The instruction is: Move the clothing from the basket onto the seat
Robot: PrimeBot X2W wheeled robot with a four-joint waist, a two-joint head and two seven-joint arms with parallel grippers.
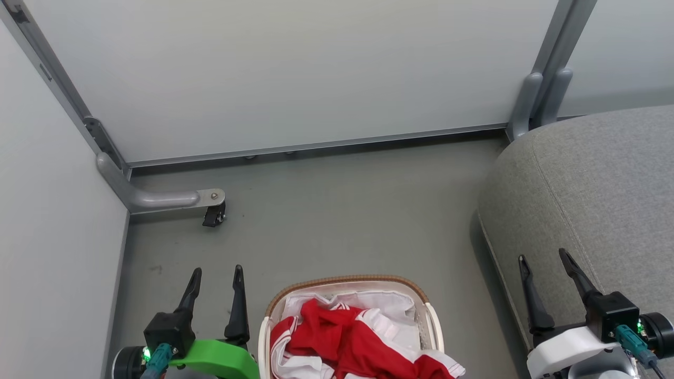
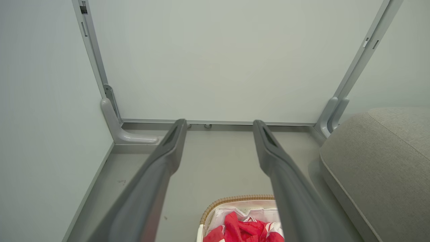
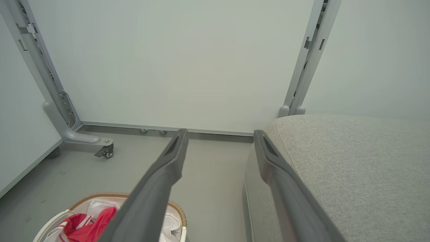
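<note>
The red clothing (image 1: 342,337) is heaped in the basket (image 1: 345,280) on the floor (image 1: 342,210), beside the grey seat (image 1: 605,184). The left gripper (image 1: 217,270) and the right gripper (image 1: 542,255) are held with fingers spread, empty.

Pale partition panels (image 1: 295,73) stand on a grey floor (image 1: 342,210). At the left corner a curved metal foot (image 1: 163,199) carries a black caster (image 1: 214,216) (a second foot (image 1: 529,105) rises at the right corner)
</note>
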